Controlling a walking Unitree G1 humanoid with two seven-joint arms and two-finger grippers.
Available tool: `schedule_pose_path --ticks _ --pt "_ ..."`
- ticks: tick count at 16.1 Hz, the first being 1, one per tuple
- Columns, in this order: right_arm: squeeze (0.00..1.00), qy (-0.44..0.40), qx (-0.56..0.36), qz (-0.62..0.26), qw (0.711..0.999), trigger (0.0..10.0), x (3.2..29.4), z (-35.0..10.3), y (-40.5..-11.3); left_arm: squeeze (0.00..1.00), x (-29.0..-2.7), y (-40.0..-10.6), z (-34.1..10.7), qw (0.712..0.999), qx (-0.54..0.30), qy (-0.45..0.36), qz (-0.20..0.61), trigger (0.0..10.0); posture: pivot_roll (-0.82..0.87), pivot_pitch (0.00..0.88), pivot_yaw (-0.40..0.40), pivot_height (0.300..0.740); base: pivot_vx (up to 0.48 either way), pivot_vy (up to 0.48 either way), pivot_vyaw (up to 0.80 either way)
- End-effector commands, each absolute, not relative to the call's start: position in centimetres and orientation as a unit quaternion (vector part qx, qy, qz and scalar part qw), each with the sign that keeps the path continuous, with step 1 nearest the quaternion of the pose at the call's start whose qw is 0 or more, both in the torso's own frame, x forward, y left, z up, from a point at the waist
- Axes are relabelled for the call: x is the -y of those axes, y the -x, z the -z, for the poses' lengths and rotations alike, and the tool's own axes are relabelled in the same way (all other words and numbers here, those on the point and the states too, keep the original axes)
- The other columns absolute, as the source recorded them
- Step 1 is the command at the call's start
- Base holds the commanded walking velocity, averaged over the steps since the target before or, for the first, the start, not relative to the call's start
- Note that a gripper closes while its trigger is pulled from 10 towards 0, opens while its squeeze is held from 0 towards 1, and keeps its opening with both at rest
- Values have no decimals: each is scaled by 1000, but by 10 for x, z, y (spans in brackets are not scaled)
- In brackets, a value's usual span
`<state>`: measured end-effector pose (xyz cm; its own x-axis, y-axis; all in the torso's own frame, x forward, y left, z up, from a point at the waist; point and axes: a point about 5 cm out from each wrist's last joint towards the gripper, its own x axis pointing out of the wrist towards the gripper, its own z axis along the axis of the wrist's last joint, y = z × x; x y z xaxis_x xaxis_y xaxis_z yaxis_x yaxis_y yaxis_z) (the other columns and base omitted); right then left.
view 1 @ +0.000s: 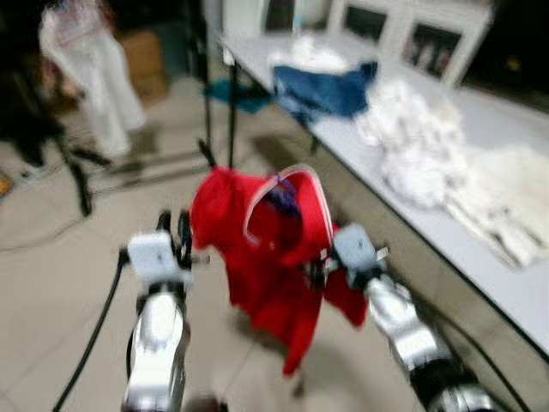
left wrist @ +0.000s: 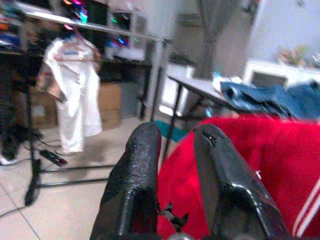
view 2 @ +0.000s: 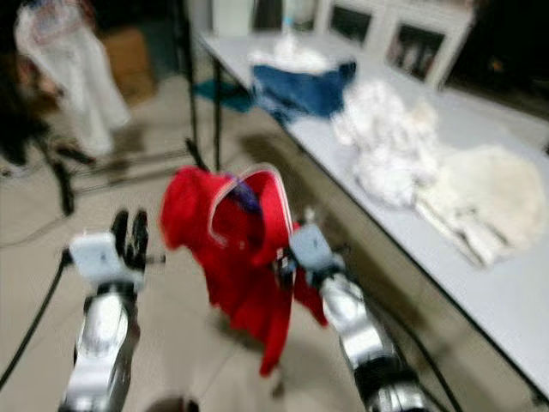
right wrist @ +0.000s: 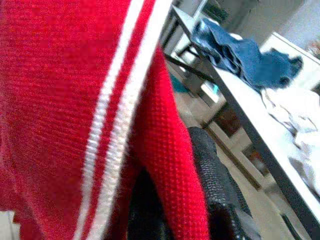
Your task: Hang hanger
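Observation:
A red garment [view 1: 257, 249] with a white-striped neckline [view 1: 296, 174] hangs in the air in front of me, and something dark blue shows at its neck. I cannot make out a hanger in the blur. My right gripper [view 1: 322, 264] is shut on the garment's right side, with red fabric lying across its black finger [right wrist: 212, 170]. My left gripper [view 1: 173, 225] points level ahead just left of the garment, apart from it. Its fingers [left wrist: 142, 155] are open with nothing between them. A black clothes rack [view 1: 208, 86] stands ahead on the left.
A long grey table [view 1: 489, 266] runs along the right with a blue garment [view 1: 330, 86] and white clothes [view 1: 420, 146] on it. A white garment [view 1: 90, 69] hangs on a rack at the far left, with a cardboard box [view 1: 146, 56] behind. A black cable [view 1: 93, 330] crosses the tiled floor.

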<state>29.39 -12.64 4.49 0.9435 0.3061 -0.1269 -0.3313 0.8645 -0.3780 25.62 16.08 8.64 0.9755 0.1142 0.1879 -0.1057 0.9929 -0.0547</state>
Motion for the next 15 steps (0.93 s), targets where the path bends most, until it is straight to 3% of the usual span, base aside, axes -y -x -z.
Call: schedule_pose_path --ticks 1,15 --pt "0 203 -1 -166 965 10000 125 -57 -301 0 -159 -256 -87 993 98 21 -57 10000 218 8 -73 740 345 0 0" --pt "0 209 6 -174 962 10000 123 -57 -302 0 -159 -257 -88 993 102 16 -53 10000 216 0 -70 740 480 0 0"
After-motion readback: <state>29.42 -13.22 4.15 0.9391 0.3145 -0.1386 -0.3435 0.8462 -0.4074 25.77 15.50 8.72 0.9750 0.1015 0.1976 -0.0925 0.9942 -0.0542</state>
